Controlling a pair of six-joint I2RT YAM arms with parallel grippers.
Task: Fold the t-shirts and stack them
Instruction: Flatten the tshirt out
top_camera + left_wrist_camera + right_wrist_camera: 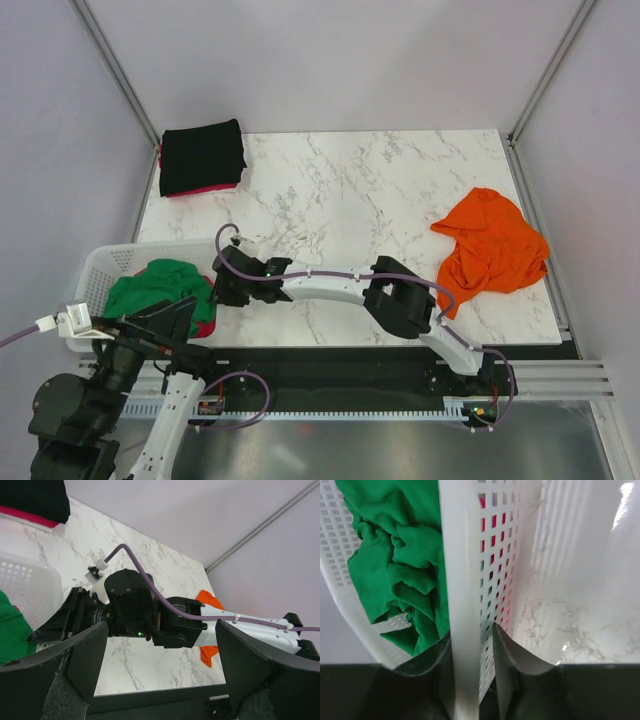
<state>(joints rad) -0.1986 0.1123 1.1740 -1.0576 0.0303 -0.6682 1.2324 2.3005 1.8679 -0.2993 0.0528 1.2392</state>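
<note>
Straddling the rim of the white plastic lattice basket [465,555], right end effector [470,635] narrowly parted; real pinch or not, cannot tell. Left end effector [161,627] wide open, empty. Crumpled green fabric t-shirt [395,560] inside basket; bright orange fabric t-shirt [495,245] heaped on marble tabletop [350,190].

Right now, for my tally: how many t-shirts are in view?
5: a black t-shirt folded atop a pink-red t-shirt, far-left corner; an orange t-shirt crumpled at right; a green t-shirt in the basket, over a red one. More may be hidden.

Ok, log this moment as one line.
left gripper: open | right gripper: jaws astride basket wall, grip unclear | green t-shirt: in basket | orange t-shirt: crumpled, right | black t-shirt: folded, far left
</note>
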